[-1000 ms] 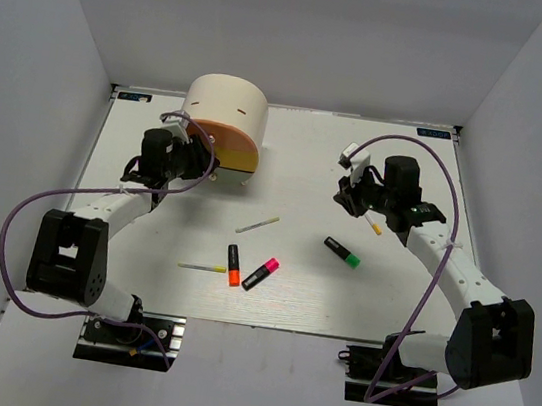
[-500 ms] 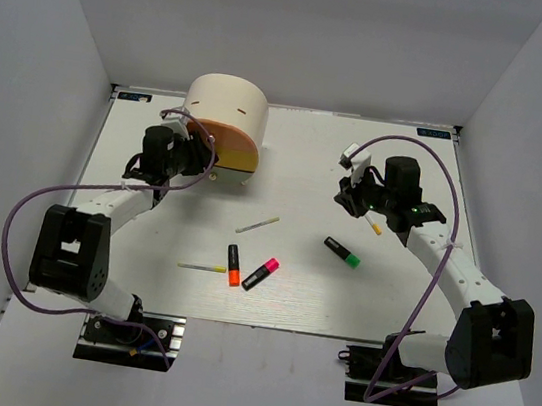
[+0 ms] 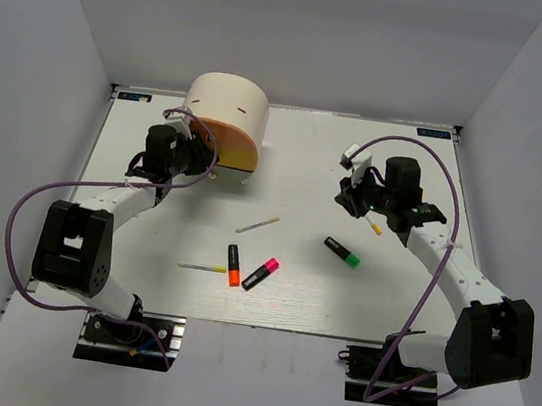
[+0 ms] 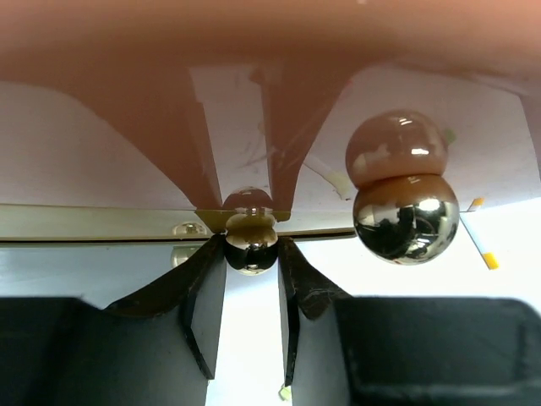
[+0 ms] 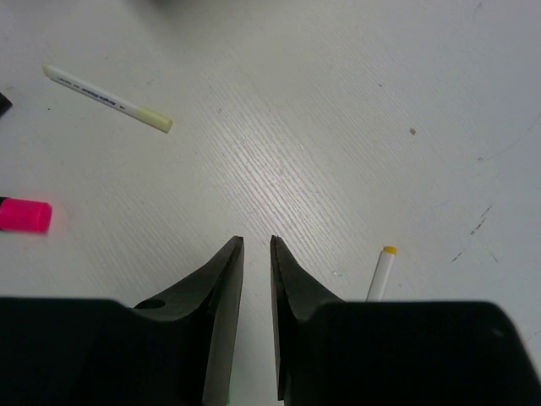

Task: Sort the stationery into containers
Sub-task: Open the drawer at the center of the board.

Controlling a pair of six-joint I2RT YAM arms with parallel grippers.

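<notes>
- The left gripper has its two fingers drawn in on either side of a small round knob. By the wrist view they are pinching it, with nothing else in the grasp.
- That knob sits at the seam under the orange drawer front, with a second, larger-looking knob off to the side. The step in hand looks like opening a drawer of the cream cabinet — none looks pulled out yet.
- The next move calls for a straight pull along the drawer's line while the pinch holds. The knob is round and glossy, so a slanted tug could slip off it.
- The right gripper is all but closed, with only a slit of table showing between the fingers, and it holds nothing. A yellow-tipped pen lies just beside it.
- The rest of the stationery lies loose mid-table, well apart from the cabinet: a pale pen, another thin pen, and orange, pink and green highlighters.
- From above, the left wrist hides the gripped knob. I cannot tell whether the gripped knob belongs to the orange or the yellow drawer, and the drawer interiors are unseen.
</notes>
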